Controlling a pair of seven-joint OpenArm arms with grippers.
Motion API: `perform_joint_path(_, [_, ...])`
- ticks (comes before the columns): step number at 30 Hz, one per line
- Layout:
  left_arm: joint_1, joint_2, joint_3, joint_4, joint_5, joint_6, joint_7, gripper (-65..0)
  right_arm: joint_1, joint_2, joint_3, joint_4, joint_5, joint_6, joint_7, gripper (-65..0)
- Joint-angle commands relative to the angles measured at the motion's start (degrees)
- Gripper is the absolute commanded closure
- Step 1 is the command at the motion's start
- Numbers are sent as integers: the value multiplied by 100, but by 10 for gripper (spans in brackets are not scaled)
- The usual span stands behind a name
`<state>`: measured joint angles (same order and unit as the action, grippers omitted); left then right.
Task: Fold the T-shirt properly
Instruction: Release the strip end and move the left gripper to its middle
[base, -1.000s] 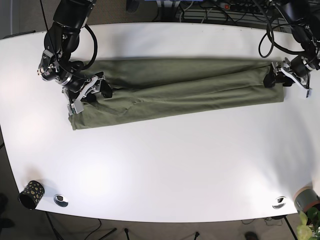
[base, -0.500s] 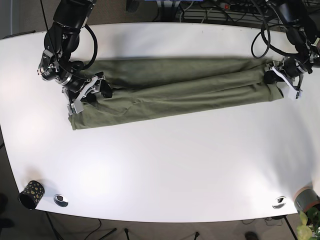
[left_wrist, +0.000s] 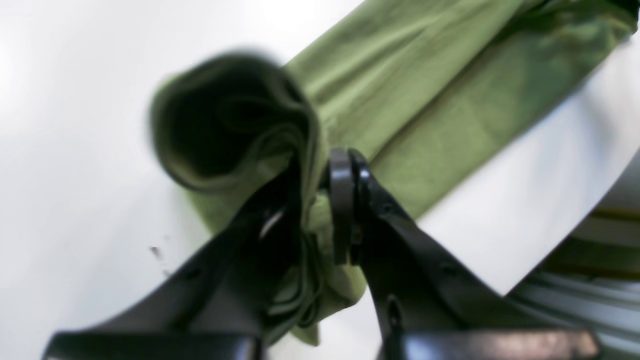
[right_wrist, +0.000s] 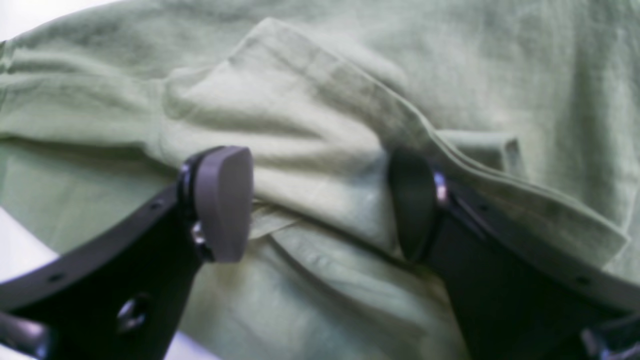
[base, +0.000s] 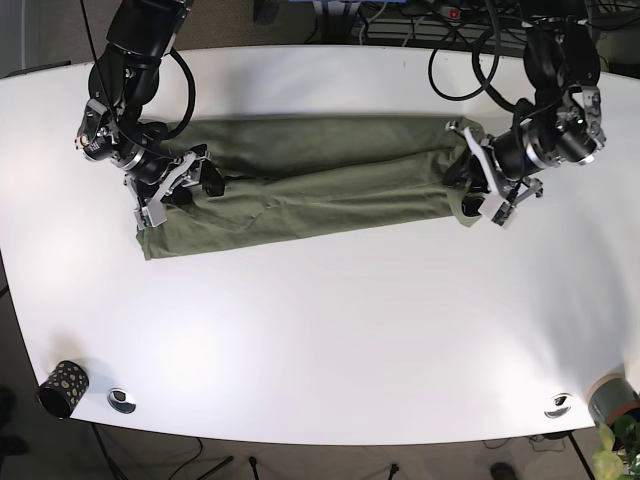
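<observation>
Black arms (base: 137, 40), looped cables, grey-padded end effector (right_wrist: 320, 210).

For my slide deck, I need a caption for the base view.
Left tool lifts one end of the green T-shirt above the white table; right tool rests on the other.

A glossy white table (base: 320, 340) stands over dark floor (base: 30, 25)

The base view looks straight down on the whole worktop (base: 320, 330) from high above. Each wrist view sits close behind its own hand, facing along it onto the T-shirt (base: 300, 185), which all three share.
</observation>
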<state>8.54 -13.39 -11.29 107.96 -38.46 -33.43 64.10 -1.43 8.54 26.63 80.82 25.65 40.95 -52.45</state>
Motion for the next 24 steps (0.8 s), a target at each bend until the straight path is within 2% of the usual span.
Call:
perform_joint_path(1, [-199, 235, 184, 39, -141, 183, -155, -3, -19, 30, -4, -16, -292, -108, -281, -423])
perform_joint_path(6, [-541, 710, 351, -436, 149, 341, -155, -4, 7, 30, -4, -24, -292, -108, -272, -423])
perform_joint_path(10, [-717, 807, 773, -647, 413, 367, -146, -4, -2, -40, -4, 2, -284, -108, -272, -423])
perform_joint_path(14, [-770, 1115, 852, -840, 791, 367, -155, -4, 7, -75, 14, -16, -292, -108, -263, -423])
perform_joint_path(18, [-779, 1194, 922, -911, 852, 367, -128, -8, -2, -84, -4, -33, -292, -108, -263, -423])
perform_joint_path(21, [-814, 1194, 1089, -902, 870, 367, -93, -75, -2, -84, -4, -24, -292, -108, -263, -423])
perform_joint_path(24, [-840, 1194, 1116, -893, 870, 367, -67, -174, -2, -84, -4, -24, -292, -108, -263, -423])
